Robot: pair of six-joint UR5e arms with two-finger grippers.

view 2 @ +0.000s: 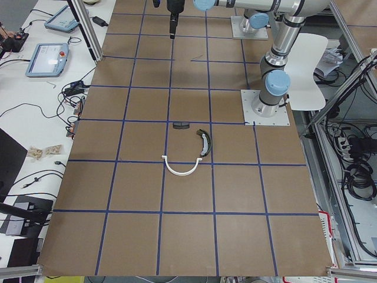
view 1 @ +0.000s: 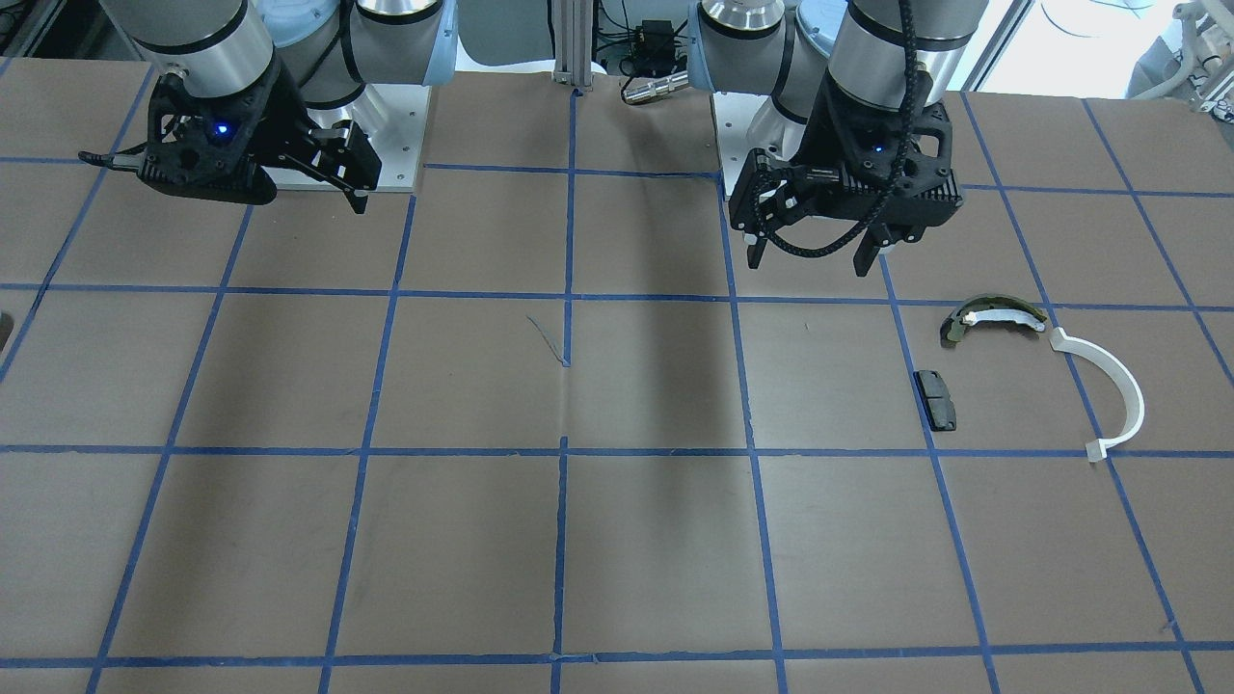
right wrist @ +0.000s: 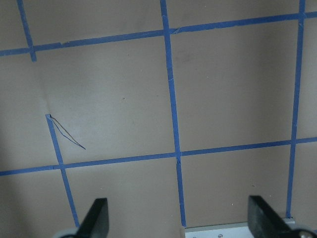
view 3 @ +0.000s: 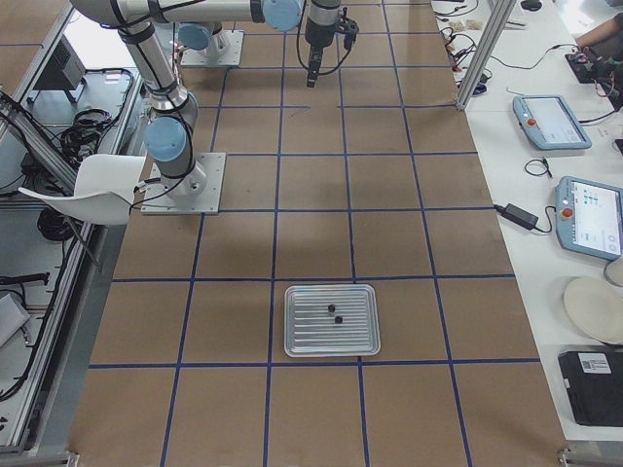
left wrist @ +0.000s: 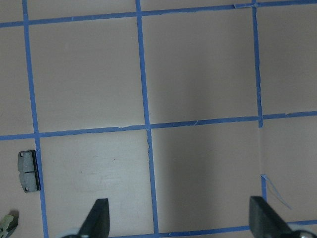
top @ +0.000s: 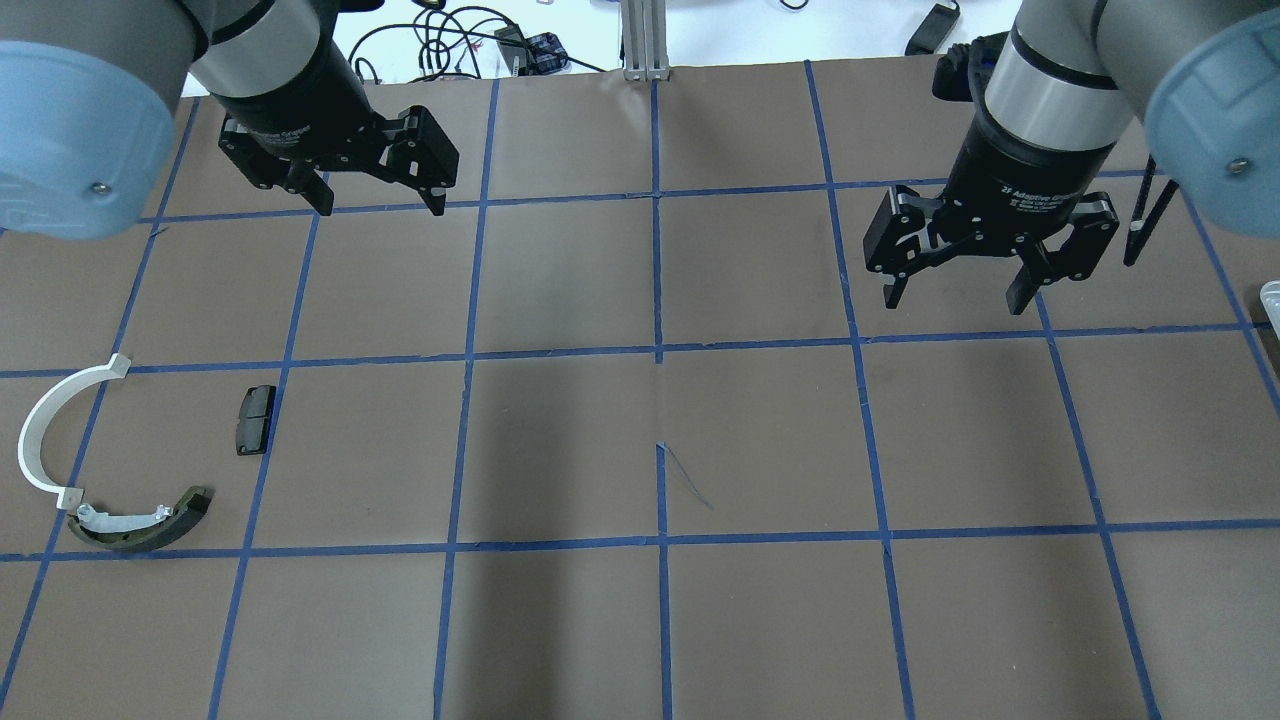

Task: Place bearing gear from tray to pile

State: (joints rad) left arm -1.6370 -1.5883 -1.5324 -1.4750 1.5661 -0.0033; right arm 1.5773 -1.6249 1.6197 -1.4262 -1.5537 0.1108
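Observation:
The pile lies on the table's left side: a white half-ring strip (top: 40,430), an olive-and-white curved shoe (top: 140,525) and a flat black pad (top: 255,420). All three also show in the front view: strip (view 1: 1109,386), shoe (view 1: 993,318), pad (view 1: 935,400). A silver tray (view 3: 331,319) shows in the right side view with two small dark parts (view 3: 329,314) on it, too small to tell apart. My left gripper (top: 380,203) is open and empty, above the table beyond the pile. My right gripper (top: 955,298) is open and empty over bare table.
The table is brown paper with a blue tape grid. The tray's corner (top: 1270,295) shows at the overhead view's right edge. The right arm's base plate (view 1: 386,145) sits close behind the right gripper. The black pad (left wrist: 28,170) shows at the left wrist view's left edge.

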